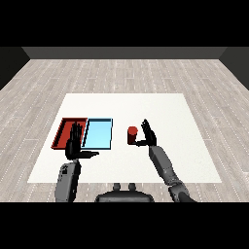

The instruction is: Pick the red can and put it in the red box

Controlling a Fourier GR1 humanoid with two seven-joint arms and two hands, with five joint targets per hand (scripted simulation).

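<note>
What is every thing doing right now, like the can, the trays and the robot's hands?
red can: upright on the table, not yet in a tray
red tray: on the table, no can inside
light blue tray: beside the red tray, nothing inside
right hand: open, just beside the can
left hand: open, over the red tray's near edge

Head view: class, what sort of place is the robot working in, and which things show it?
Probably a bare test room for sorting: a white table on pale wood-plank flooring, holding a red tray, a light blue tray and a red can.
</note>
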